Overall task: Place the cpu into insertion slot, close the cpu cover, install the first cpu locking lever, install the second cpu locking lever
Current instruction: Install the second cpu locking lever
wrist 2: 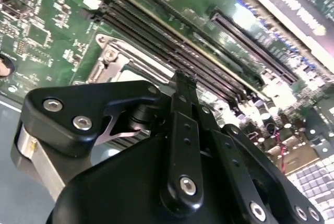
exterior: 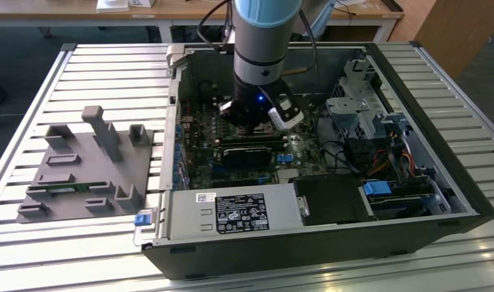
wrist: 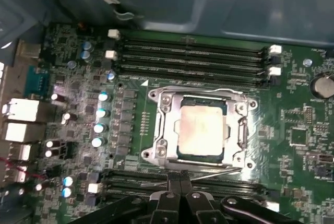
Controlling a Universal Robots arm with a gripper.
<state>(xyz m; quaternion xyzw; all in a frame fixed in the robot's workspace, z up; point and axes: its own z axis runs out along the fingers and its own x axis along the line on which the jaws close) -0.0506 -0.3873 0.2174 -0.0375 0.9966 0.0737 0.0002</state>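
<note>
A lab: slatted metal workbench (exterior: 36, 243), opened computer case (exterior: 441, 201), desks (exterior: 182, 13) behind.

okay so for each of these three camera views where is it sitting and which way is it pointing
Exterior view: off the arm, above the table, looking down into the open computer case; shows the arm and gripper.
First wrist view: on the arm, facing the cpu under its cover; fingertips show.
Second wrist view: on the arm, close behind the gripper, facing the board.
Both wrist views share the socket and memory slots.

Silvery square cpu (wrist: 200, 128) seated flat in the insertion slot (wrist: 156, 153), framed by the closed grey cpu cover (wrist: 166, 125), between two banks of long black memory slots (wrist: 190, 54).
</note>
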